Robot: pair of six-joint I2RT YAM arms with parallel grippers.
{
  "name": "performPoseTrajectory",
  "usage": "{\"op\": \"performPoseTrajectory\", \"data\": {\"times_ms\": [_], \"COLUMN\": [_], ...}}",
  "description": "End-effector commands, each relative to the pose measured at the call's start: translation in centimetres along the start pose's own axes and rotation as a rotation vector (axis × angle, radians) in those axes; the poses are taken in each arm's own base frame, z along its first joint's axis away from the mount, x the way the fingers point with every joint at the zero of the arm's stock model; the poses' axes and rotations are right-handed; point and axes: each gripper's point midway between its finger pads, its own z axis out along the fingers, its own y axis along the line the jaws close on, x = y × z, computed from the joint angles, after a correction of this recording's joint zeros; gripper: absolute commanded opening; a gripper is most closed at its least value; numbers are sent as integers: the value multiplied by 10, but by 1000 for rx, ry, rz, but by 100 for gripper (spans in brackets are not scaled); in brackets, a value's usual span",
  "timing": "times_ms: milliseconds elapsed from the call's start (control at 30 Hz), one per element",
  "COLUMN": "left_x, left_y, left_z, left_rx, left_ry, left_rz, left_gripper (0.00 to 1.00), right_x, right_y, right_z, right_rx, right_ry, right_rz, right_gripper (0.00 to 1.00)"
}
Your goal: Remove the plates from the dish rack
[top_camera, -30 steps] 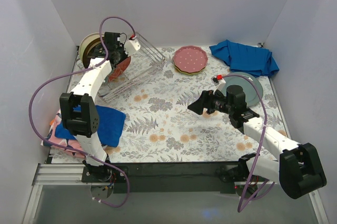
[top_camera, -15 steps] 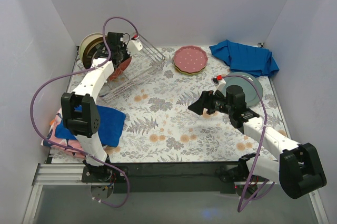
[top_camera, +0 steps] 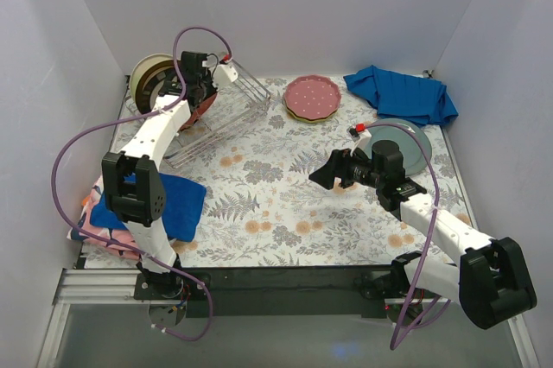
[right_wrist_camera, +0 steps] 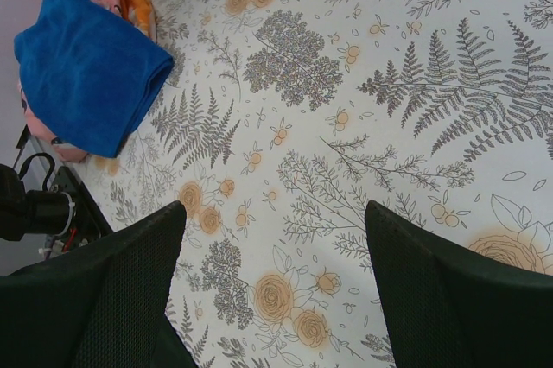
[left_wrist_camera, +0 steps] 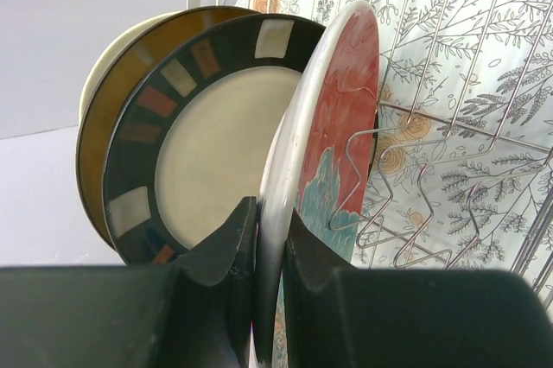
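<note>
Left gripper (left_wrist_camera: 259, 238) has shifted slightly up and right at the dish rack (top_camera: 235, 102), pinched narrow on the rim of the floral plate (left_wrist_camera: 341, 126), still upright in the rack. Lift looks imminent. Right gripper (right_wrist_camera: 274, 212) stays wide, holding nothing.

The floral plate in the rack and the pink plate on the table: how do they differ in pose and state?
The floral plate stands on edge in the dish rack; the pink plate lies flat, stacked on another plate. The left hand grips the floral plate's rim; no hand touches the pink plate. Both are round.
</note>
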Motion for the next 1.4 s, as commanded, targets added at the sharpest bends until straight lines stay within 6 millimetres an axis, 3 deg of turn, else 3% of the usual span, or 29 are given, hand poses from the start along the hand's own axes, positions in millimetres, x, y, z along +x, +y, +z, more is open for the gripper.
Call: {"op": "performPoseTrajectory", "data": {"times_ms": [0,133,433,833,1200,1367], "left_x": [-72,-79,-86,-107,-122,-133], "left_y": [106,115,110,121,118,111], "left_z": [-62,-70,-67,-76,-81,-89], "left_rx": [-359,-384,-381,-410,-385,-326], "left_ry": [-249,-265,-279,-358,-450,-535], "left_rz": [-117,-137,-144,-204,-263,-389], "left_gripper": [0,0,0,0,0,0], "right_x": [-25,-25,-24,-25,-26,-25], "right_y": [13,14,14,13,14,15], "right_z": [-3,-3,-2,-2,-1,-1], "right_rx": [-18,-23,-23,-18,-25,-31], "right_ry": [-60,-59,-54,-58,-51,-49], "right_rz": [-55,-56,-55,-58,-54,-52], "right_gripper": [89,89,89,89,89,89]}}
